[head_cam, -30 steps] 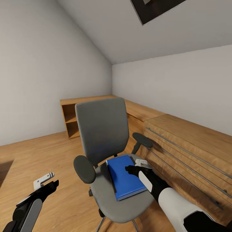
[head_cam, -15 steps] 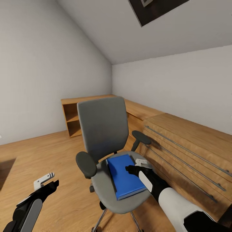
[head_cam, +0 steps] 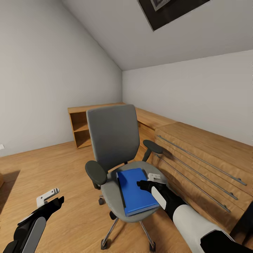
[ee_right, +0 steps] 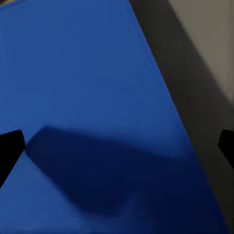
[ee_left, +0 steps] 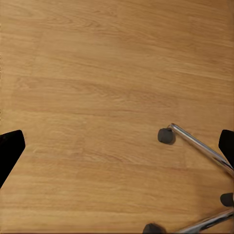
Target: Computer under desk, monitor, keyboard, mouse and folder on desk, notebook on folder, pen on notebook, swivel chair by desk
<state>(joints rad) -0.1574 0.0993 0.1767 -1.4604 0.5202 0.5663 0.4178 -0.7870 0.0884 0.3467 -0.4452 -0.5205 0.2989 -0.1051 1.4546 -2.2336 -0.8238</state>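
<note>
Right gripper (head_cam: pixel 144 183): holds the folder by its right side, over the chair seat; in the right wrist view its two black fingertips (ee_right: pixel 9 148) sit at opposite edges of the picture, spread wide, with the folder held between them.
Left gripper (head_cam: pixel 52 198): hangs over the bare floor to the left of the chair, well apart from it; in the left wrist view the fingertips (ee_left: pixel 9 148) stand far apart and hold nothing.
Folder (head_cam: pixel 135 190): bright blue, held by the right gripper just over the grey seat, lying lengthwise from the backrest side toward the front edge, a little right of the seat's middle; in the right wrist view its blue cover (ee_right: pixel 87 112) lies between the fingers, with a shadow across it and grey seat along one side.
Swivel chair (head_cam: pixel 113 140): upright, grey back facing the camera, black armrests on both sides, chrome legs and casters (ee_left: pixel 166 136) on the floor.
Low cabinets (head_cam: pixel 203 154): light wood, along the right wall just beside the chair, with long silver rails on the front; an open shelf unit (head_cam: pixel 80 130) stands behind the chair in the corner.
Floor (head_cam: pixel 49 168): wood planks.
</note>
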